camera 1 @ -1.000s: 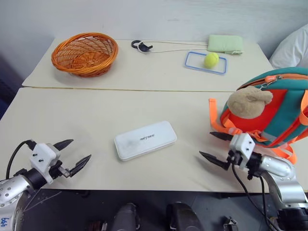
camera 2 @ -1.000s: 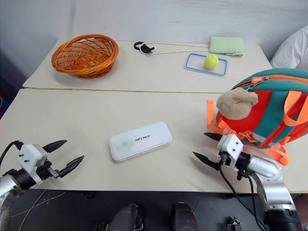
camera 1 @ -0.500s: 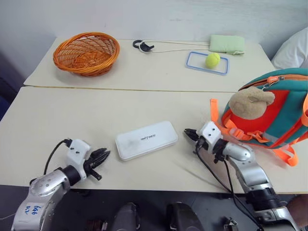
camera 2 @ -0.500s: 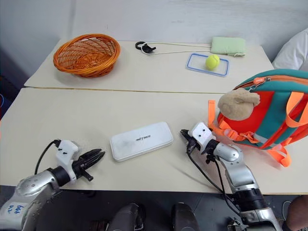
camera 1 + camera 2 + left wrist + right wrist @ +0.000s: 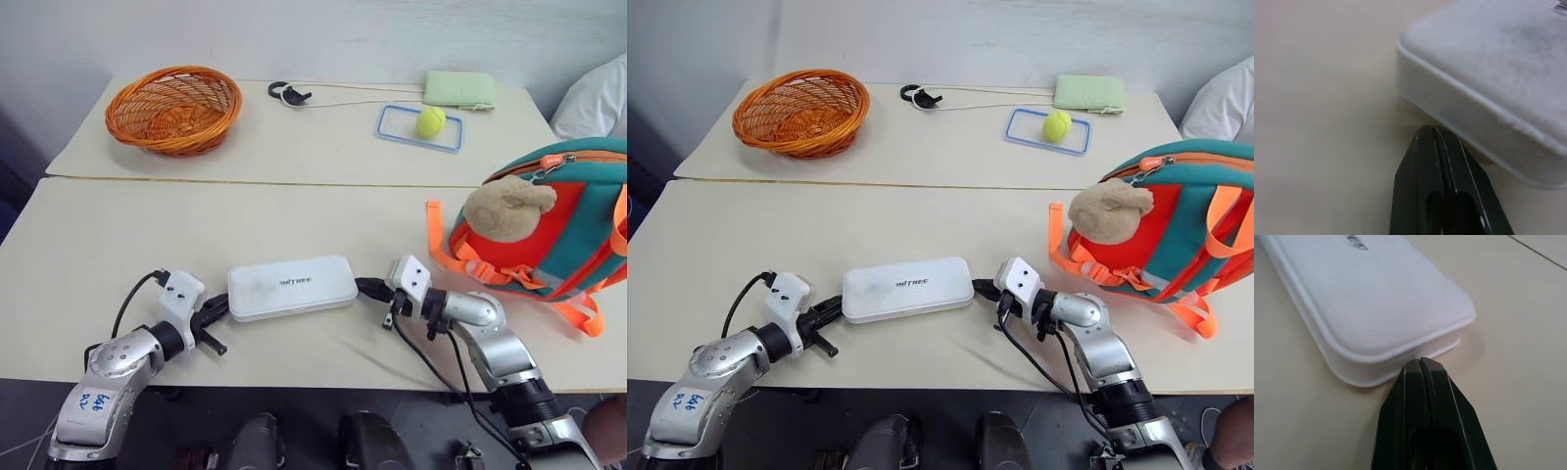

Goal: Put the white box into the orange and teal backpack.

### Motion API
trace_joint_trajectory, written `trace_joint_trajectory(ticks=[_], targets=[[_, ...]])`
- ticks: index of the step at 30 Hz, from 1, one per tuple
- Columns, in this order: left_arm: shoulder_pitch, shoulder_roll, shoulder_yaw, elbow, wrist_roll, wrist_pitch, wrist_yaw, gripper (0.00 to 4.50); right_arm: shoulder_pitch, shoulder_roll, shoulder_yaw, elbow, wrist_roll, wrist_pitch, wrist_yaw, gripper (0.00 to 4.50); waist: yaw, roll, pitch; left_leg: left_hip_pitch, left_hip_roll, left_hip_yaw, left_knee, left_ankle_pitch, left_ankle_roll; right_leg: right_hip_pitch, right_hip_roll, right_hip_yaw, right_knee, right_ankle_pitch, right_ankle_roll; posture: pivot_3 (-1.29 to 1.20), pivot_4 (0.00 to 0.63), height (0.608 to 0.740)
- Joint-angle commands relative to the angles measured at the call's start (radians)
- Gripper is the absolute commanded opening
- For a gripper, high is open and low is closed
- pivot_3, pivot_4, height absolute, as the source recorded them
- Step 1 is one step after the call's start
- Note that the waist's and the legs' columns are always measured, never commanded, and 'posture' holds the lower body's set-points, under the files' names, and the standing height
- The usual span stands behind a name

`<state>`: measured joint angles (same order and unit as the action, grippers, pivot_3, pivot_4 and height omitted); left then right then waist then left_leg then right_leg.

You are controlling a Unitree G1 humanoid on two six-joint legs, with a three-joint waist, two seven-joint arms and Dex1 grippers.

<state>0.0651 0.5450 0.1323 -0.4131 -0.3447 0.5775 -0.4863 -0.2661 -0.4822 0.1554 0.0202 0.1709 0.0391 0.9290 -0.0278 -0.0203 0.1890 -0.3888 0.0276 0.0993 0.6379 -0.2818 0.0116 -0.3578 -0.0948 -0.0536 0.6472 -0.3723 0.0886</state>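
Note:
The white box [image 5: 292,288] lies flat on the near table, its long side running left to right. My left gripper [image 5: 217,308] is shut, its closed tips pressed against the box's left end [image 5: 1459,117]. At the opposite end my right gripper [image 5: 370,288] is also shut, tips touching the box's right end [image 5: 1400,328]. Neither gripper has anything between its fingers. The orange and teal backpack [image 5: 558,235] stands at the right of the table with a tan plush toy [image 5: 505,208] on its front and its zipper at the top.
On the far table are an orange wicker basket [image 5: 174,108], a black cable clip with white cord [image 5: 287,93], a clear blue-rimmed tray [image 5: 392,122] holding a yellow-green ball [image 5: 429,121], and a pale green pad [image 5: 458,89]. A seam [image 5: 255,181] divides the two tables.
Both grippers went from open to shut and moved inward to the box's two ends. The box has turned from a slant to lie squarely left to right.

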Motion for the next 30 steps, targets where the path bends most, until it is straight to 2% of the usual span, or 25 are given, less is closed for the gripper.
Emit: trace_joint_trajectory(ticks=[1,9,15,18,21,25,30], targets=[[-0.018,0.004,-0.011,0.001,-0.001,-0.026,-0.028,0.03,0.046,-0.05,-0.017,-0.105,0.044,0.024,0.047,0.0,0.001,0.0,0.0,0.0,0.0,0.0,0.0,0.0,0.0,0.0,0.0,0.0,0.0,0.0,0.0,0.0,0.15,0.74],[0.013,0.055,0.031,0.037,0.0,-0.039,-0.077,0.03,0.123,-0.125,-0.055,-0.173,0.048,0.064,0.034,0.0,-0.004,0.0,0.0,0.0,0.0,-0.001,0.0,0.0,0.0,0.0,0.0,0.0,0.0,0.0,0.0,0.0,0.15,0.74],[0.129,0.114,0.159,0.072,-0.005,-0.084,-0.124,0.03,0.091,-0.12,-0.07,-0.139,0.021,0.058,0.003,0.0,-0.005,0.0,0.0,0.0,0.001,-0.001,0.0,0.0,-0.001,0.0,0.0,0.0,0.0,0.0,0.0,0.0,0.15,0.74],[0.127,0.094,0.197,0.081,-0.024,-0.109,-0.118,0.03,0.062,-0.107,-0.058,-0.112,-0.001,0.053,-0.02,0.0,-0.002,0.0,0.0,0.001,0.001,-0.001,0.0,0.0,-0.001,0.0,0.0,0.0,0.0,0.0,-0.001,0.0,0.15,0.74],[0.072,0.028,0.217,0.074,-0.073,-0.097,-0.074,0.03,0.03,-0.087,-0.035,-0.084,-0.024,0.049,-0.038,0.0,0.001,0.0,0.0,0.0,0.001,-0.001,0.0,0.0,-0.001,0.0,0.0,0.0,0.0,0.0,-0.001,0.0,0.15,0.74],[0.012,-0.044,0.189,0.059,-0.107,-0.068,-0.039,0.03,-0.014,-0.055,-0.008,-0.048,-0.05,0.048,-0.054,0.0,0.001,0.0,0.0,0.0,0.0,-0.002,0.0,0.0,-0.001,0.0,0.0,-0.002,0.0,0.0,0.0,0.0,0.15,0.74],[-0.009,-0.07,0.129,0.065,-0.104,-0.036,-0.035,0.03,-0.045,-0.034,0.013,-0.038,-0.048,0.051,-0.042,0.0,-0.002,0.0,0.0,0.0,0.0,-0.001,0.0,0.0,-0.001,0.0,0.0,-0.002,0.0,0.0,0.0,0.0,0.15,0.74]])
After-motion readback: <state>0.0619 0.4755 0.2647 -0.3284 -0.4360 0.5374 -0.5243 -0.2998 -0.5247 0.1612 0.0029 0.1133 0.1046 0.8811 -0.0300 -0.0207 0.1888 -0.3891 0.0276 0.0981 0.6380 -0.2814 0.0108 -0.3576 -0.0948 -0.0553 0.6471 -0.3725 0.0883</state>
